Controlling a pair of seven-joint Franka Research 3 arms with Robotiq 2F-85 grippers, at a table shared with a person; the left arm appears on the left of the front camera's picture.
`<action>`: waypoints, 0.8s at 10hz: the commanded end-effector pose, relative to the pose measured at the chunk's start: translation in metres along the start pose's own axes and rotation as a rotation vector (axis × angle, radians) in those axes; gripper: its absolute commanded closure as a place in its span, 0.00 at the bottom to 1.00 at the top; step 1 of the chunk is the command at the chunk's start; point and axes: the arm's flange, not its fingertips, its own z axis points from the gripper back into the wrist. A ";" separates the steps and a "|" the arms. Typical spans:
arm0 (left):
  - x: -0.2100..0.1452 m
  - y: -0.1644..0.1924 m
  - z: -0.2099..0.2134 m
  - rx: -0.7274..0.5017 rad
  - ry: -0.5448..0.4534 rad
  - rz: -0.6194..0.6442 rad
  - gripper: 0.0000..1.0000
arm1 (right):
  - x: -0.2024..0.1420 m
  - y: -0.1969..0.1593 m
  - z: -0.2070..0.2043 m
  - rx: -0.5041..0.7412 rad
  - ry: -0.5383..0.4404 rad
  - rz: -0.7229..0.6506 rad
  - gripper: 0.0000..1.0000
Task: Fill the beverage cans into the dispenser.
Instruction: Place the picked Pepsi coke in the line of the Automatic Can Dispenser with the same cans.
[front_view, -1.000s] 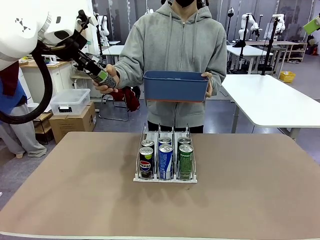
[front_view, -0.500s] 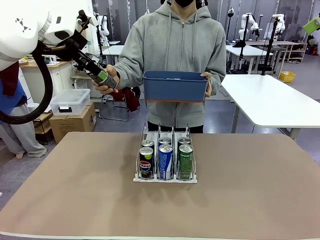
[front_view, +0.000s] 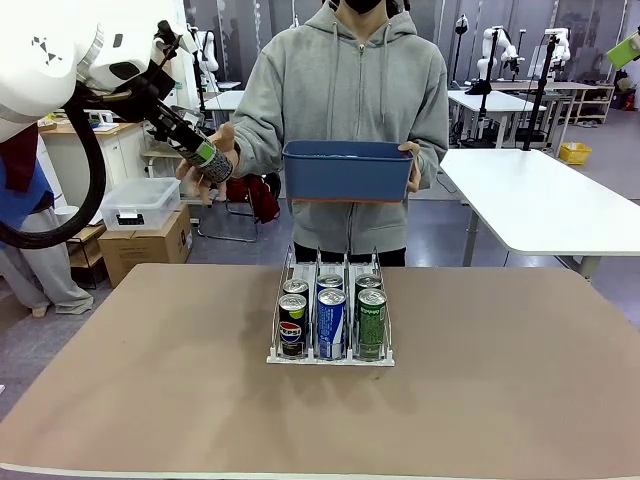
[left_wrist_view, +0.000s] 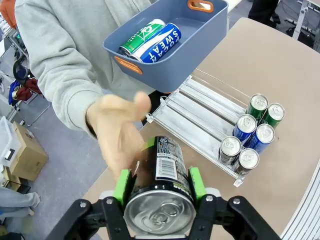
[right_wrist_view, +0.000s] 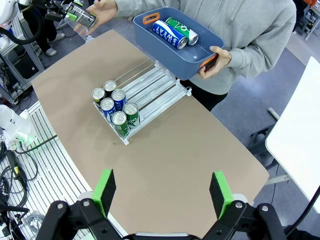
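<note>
Duly noted left gripper (left_wrist_view: 159, 181) clenched on black beverage can (left_wrist_view: 167, 162), beside person's open hand (left_wrist_view: 117, 132).
Found right gripper (right_wrist_view: 162, 192) released, jaws wide; counted six cans (left_wrist_view: 245, 125) in dispenser (left_wrist_view: 200, 107).

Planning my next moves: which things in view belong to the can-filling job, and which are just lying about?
Job: black can in the shut left end effector; dispenser; six cans racked in it; blue tub the person holds; two cans inside it.
Lying about: clear storage box, cardboard box, white table, yellow crate.
</note>
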 end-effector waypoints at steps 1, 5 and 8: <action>-0.001 0.002 0.002 0.003 -0.006 0.006 0.84 | 0.000 0.000 0.000 0.001 0.000 0.002 0.00; -0.001 0.002 0.002 0.003 -0.006 0.006 0.84 | 0.000 0.000 0.000 0.001 0.000 0.002 0.00; -0.001 0.002 0.002 0.003 -0.006 0.006 0.84 | 0.000 0.000 0.000 0.001 0.000 0.002 0.00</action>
